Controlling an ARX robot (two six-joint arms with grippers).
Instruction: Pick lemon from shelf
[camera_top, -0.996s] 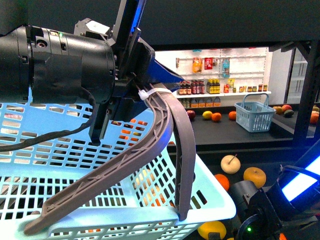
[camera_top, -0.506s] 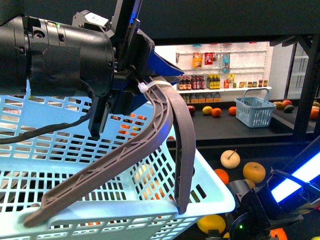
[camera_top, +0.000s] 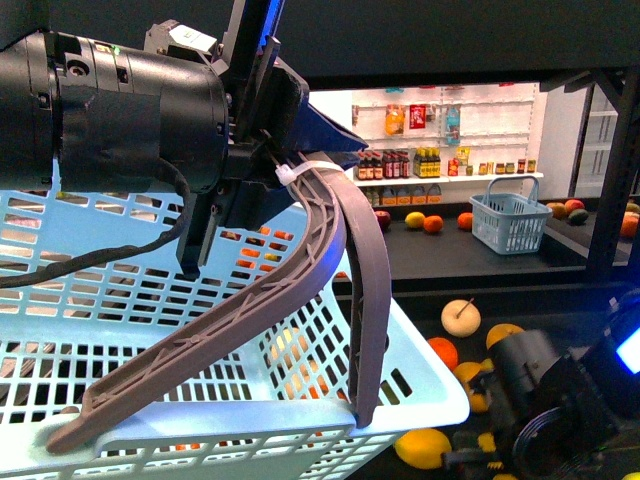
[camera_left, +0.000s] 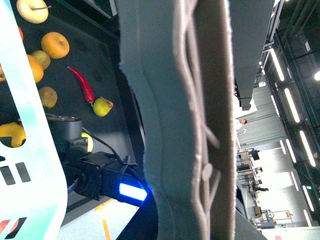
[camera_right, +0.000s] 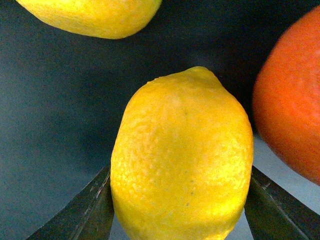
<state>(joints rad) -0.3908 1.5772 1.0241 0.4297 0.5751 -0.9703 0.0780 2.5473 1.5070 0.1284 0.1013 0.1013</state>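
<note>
Between right hand's (camera_right: 180, 200) spread fingers (camera_right: 87, 212), lemon (camera_right: 182, 150)

The bumpy yellow oval lemon (camera_right: 182, 155) is cut off at its lower end in the right wrist view and covers all but slivers of the dark fingers (camera_right: 85, 212) of the right gripper (camera_right: 180, 220), so contact cannot be told. The ribbed grey plastic basket handle (camera_left: 190, 120) blurs across the left wrist view.

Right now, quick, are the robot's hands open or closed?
Left gripper: closed on the basket handle.
Right gripper: fingers on both sides of the lemon; closed or not cannot be told.
</note>
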